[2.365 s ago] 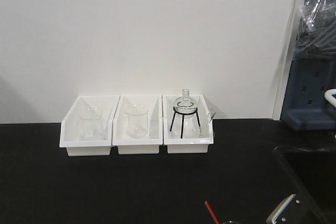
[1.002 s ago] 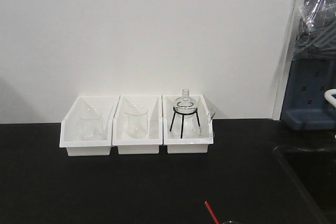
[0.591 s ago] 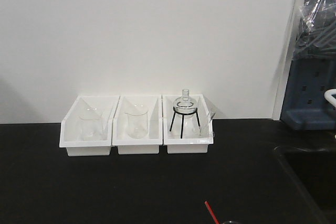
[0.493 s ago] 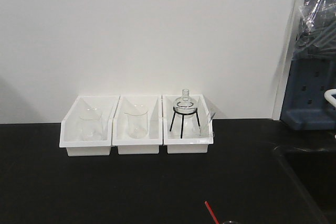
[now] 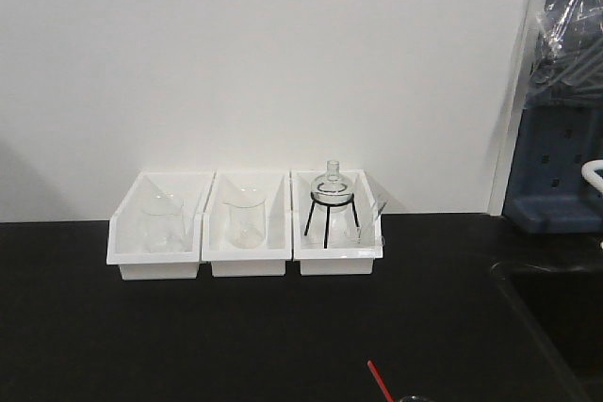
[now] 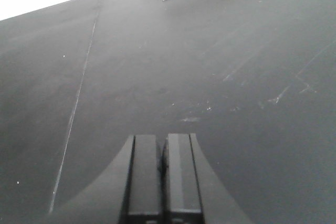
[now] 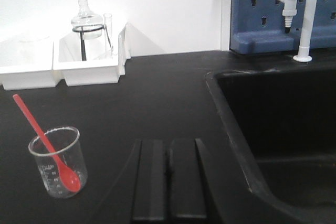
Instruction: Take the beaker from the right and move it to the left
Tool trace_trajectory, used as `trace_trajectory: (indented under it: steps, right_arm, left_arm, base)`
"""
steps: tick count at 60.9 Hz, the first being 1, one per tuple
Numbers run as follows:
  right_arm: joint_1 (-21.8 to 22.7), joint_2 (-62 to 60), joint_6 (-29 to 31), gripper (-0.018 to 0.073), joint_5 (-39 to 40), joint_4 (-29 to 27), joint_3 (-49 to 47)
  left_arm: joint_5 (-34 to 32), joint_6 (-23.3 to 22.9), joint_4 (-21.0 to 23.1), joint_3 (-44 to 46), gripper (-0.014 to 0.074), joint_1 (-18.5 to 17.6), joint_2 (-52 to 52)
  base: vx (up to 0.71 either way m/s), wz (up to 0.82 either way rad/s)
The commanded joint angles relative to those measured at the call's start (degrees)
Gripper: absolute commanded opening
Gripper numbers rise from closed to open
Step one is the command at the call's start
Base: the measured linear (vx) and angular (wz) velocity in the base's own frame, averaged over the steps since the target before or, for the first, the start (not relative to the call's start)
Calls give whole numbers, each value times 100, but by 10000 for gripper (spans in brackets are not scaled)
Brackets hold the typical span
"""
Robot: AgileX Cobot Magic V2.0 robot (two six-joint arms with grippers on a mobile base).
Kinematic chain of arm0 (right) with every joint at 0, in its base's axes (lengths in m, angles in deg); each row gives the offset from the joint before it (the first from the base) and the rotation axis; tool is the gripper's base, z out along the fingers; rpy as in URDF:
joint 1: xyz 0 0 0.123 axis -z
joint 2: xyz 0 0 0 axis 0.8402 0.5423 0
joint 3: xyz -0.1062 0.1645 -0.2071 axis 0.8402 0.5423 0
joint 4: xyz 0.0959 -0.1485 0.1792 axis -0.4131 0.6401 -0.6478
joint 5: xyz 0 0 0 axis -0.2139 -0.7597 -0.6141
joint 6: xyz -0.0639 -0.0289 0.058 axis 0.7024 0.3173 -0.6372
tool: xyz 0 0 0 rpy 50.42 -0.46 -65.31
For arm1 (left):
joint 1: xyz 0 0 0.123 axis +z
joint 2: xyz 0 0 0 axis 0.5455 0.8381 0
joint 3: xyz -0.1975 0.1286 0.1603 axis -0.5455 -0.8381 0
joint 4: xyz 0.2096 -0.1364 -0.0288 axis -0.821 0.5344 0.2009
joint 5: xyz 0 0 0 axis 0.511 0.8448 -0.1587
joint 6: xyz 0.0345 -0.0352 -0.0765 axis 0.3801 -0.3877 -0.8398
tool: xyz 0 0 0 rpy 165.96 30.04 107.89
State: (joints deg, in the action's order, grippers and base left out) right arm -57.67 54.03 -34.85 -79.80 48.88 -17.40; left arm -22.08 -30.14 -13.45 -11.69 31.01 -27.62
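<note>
On the black counter (image 5: 283,327), three white trays (image 5: 247,233) stand side by side against a white wall, touching or nearly so. The left tray holds a clear glass vessel (image 5: 162,223), the middle one a clear beaker-like glass (image 5: 245,223); both are faint against the white plastic and hard to make out. The right tray (image 7: 89,66) carries a round flask (image 5: 333,185) on a black tripod (image 5: 330,214), with a thin glass tube (image 7: 108,32) standing just beside it.

The beaker (image 7: 56,162) sits near the front of the counter, well apart from the trays. It stands upright with a red spoon (image 7: 44,140) leaning inside, handle tilted up over the rim. In the front view only the spoon's handle (image 5: 382,383) and a sliver of the beaker's rim show at the bottom edge; the rest is cut off.

The right pincer (image 7: 169,187) is raised and points nearly level over the counter, short of the beaker and not touching it, its two dark fingers (image 7: 151,182) pressed together. To its right the counter drops into a dark sink (image 7: 273,129), with a white tap with a green knob (image 7: 299,14) and a blue pegboard (image 7: 257,9) behind.

The left pincer (image 6: 163,177) is likewise closed, fingers (image 6: 144,174) together with only a thin seam between them, over bare, scratched counter. Its view shows little else beyond a bright strip along the top edge. Neither arm appears in the front view.
</note>
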Motion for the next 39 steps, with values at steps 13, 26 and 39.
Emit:
trace_trajectory:
  steps: [13, 26, 39]
  right_arm:
    - [14, -71, -13, -8, 687, 75, 66]
    - [14, -71, -13, -8, 687, 75, 66]
    - [14, -71, -13, -8, 687, 75, 66]
  left_arm:
    - [-441, -6, -1, -106, -6, -36, -36]
    - [-441, -6, -1, -106, -6, -36, -36]
    - [-441, -6, -1, -106, -6, -36, -36]
  base:
    - [0, 0]
    - [0, 0]
    - [0, 0]
